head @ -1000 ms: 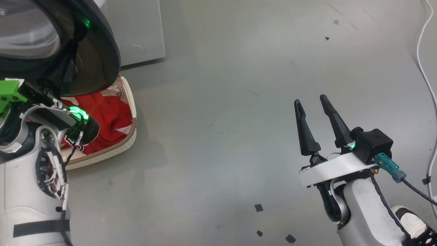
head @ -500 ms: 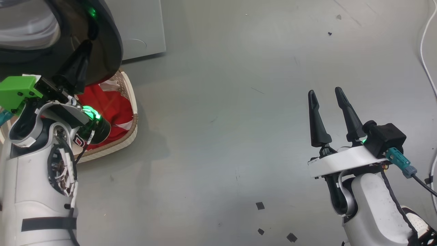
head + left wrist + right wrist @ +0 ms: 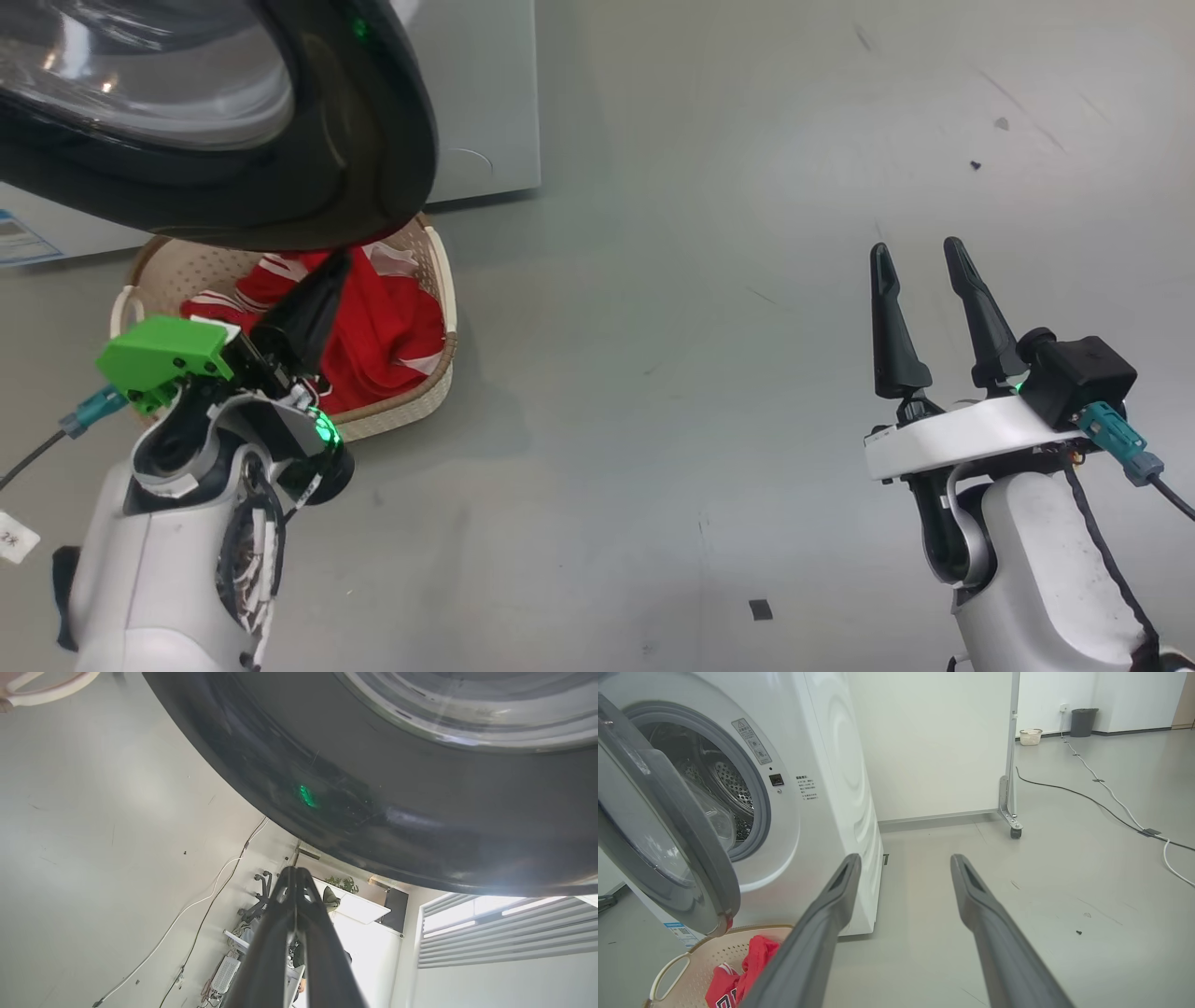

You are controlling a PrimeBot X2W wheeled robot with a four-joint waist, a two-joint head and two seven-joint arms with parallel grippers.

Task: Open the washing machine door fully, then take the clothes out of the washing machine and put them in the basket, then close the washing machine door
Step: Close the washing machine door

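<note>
1. Washing machine door (image 3: 373,140) is hanging open over the basket (image 3: 411,422), which is holding the red clothes (image 3: 392,327).
2. Left gripper (image 3: 336,266), fingers pressed together, is pointing at the door's black rim; pushing squarely there looks best.
3. Right gripper (image 3: 915,247) is idling, fingers apart.

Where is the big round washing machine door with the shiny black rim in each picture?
Head view: the large round washing machine door, glossy black rim, clear glass bowl, top left.
Left wrist view: its black rim arcs across the top.
Right wrist view: the door at the left edge, grey inner side showing.
Shared landmark: the small cream plastic basket of red jerseys under the door's lower edge, head and right wrist views.
</note>
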